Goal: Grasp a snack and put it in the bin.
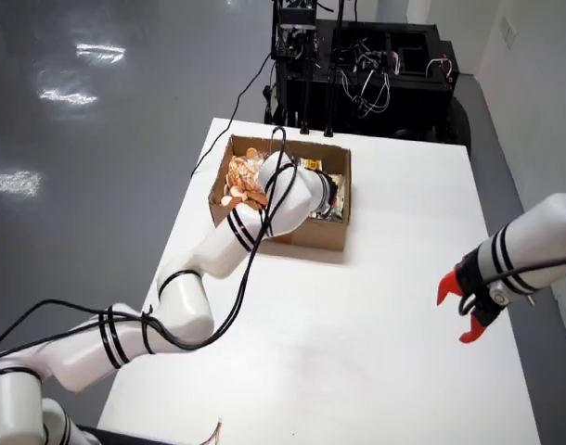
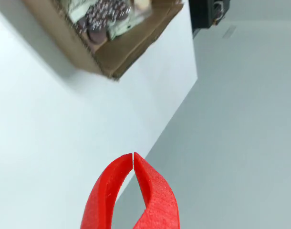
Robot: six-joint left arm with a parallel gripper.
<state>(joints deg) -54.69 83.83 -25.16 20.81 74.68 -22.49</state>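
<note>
The room has a grey shiny floor and a black rack [image 1: 376,65] with cables behind the far end of the white surface [image 1: 385,306]. Near the far left corner of the surface stands a cardboard box [image 1: 325,236], and the snacks [image 1: 244,181] lie inside it. On the bare surface I see no snack. A white arm [image 1: 227,246] lies from the near left corner across to the box, and its end is hidden over the box.

The red tool [image 1: 453,317] hangs close to the right edge, well apart from the box. Its tips stand apart and nothing is between them, so it is open and empty.

I think the main danger is the other arm. If the tool goes to the box, it can strike this arm or catch one of its black cables, because they cover much of the opening. Also, the tool must stay spread until it reaches a packet; otherwise it will only push the packets down. The box looks light, so a push from the side may slide it toward the left edge.
</note>
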